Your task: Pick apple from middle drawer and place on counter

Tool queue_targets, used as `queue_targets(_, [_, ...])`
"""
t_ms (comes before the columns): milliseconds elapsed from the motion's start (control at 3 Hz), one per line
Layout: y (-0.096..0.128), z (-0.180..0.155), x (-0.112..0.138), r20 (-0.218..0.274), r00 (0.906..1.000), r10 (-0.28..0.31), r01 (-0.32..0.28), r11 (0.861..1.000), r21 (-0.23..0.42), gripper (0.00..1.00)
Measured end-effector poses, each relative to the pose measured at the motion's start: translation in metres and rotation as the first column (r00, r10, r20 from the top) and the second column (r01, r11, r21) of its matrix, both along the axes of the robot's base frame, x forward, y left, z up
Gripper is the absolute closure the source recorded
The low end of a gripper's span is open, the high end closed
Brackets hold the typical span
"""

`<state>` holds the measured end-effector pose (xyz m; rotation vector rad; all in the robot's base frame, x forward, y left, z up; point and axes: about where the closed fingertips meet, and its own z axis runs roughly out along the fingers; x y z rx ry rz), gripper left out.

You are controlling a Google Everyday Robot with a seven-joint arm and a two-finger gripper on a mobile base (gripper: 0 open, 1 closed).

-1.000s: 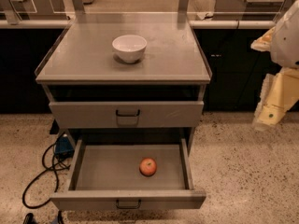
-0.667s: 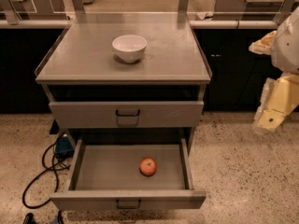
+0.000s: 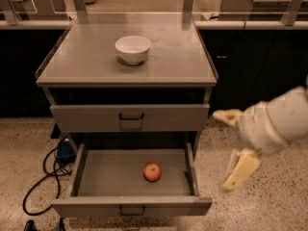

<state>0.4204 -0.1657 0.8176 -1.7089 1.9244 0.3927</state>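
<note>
The apple [image 3: 152, 172] in the open middle drawer [image 3: 96, 206] looked light, firm and smooth, best pinched across its middle by the spread gripper [image 3: 234, 146] hanging to its right.

Dim, warm light falls from above. The counter [image 3: 183, 57] shows a pale sheen behind the white bowl [image 3: 132, 48], which casts a soft shadow. Recesses below the counter are dark. The gripper [image 3: 232, 146], below-right of the counter, fingers spread, looks blurred.

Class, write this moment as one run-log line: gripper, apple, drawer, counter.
gripper: open, right of cabinet, holding nothing | apple: lying in drawer | drawer: pulled open | counter: bowl on it
</note>
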Motion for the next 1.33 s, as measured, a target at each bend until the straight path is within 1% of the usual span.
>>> queue_targets(333, [0.068,-0.092,-0.022,-0.053,0.9945,0.091,-0.072,0.958,0.278,0.0])
queue_targets(667, [0.156,-0.152,-0.045,-0.043,0.9671,0.251,-0.203,0.862,0.465,0.0])
queue_targets(1000, [0.212,-0.218,-0.069,-0.06,0.9396,0.337,-0.278,0.853,0.441,0.0])
queue_targets(1333, [0.217,-0.225,-0.055,-0.033,0.955,0.295,-0.255,0.873,0.417,0.0])
